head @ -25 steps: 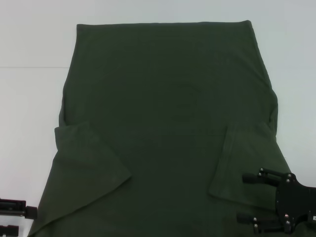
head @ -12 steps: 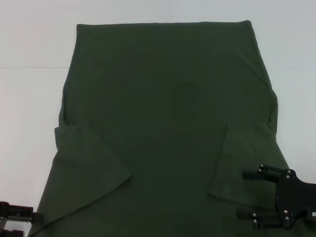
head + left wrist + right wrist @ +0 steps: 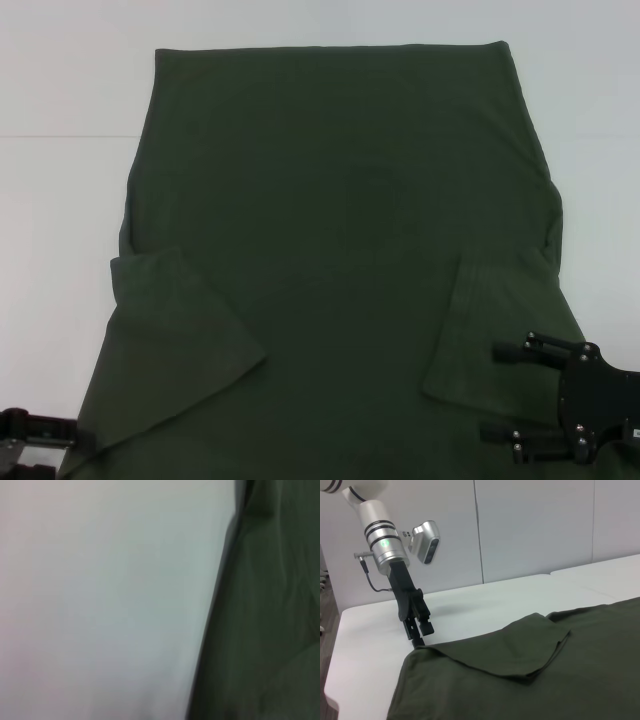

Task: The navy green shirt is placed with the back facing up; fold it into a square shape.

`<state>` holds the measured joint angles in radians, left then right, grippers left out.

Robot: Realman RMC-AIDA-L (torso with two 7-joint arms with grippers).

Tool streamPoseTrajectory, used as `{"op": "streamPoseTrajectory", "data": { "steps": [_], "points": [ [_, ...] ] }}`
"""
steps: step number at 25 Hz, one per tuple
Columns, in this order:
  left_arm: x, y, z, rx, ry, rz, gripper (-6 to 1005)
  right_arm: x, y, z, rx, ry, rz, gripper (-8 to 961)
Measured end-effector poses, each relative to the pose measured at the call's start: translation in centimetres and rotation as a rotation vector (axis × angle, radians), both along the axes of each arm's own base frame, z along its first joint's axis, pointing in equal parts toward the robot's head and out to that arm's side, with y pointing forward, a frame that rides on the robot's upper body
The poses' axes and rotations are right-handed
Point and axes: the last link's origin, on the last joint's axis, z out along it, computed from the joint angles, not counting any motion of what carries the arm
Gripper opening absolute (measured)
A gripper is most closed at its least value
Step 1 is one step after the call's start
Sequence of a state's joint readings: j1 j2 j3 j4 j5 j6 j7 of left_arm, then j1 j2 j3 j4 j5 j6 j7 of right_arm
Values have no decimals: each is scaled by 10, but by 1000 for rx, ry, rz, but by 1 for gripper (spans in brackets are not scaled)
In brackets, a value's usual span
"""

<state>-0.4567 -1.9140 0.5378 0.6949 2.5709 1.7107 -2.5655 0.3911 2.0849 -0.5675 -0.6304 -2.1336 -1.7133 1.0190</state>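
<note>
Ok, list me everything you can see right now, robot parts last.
shirt: one, dark olive green, spread flat across the table, both sleeves folded inward onto the body.
table: one, white, under the shirt, bare along both sides and the far edge.
wall: pale panels, behind the table in the right wrist view.
left gripper: one, black, at the shirt's near left corner, tips down at the cloth edge.
right gripper: one, black, fingers open, over the shirt's near right side beside the folded right sleeve.
</note>
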Motion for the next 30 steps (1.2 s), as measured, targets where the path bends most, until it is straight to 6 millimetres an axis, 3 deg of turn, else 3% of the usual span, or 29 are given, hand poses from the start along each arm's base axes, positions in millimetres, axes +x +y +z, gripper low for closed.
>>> {"op": "streamPoseTrajectory", "data": {
  "steps": [13, 22, 30],
  "points": [
    [18, 9, -18, -30, -52, -32, 813, 0, -1, 1, -4, 3, 1, 949],
    [25, 19, -25, -72, 10, -86, 809, 1, -1, 5, 3, 11, -1, 949],
    [27, 25, -26, -65, 73, -120, 568, -1, 0, 12, 11, 39, -11, 950]
  ]
}}
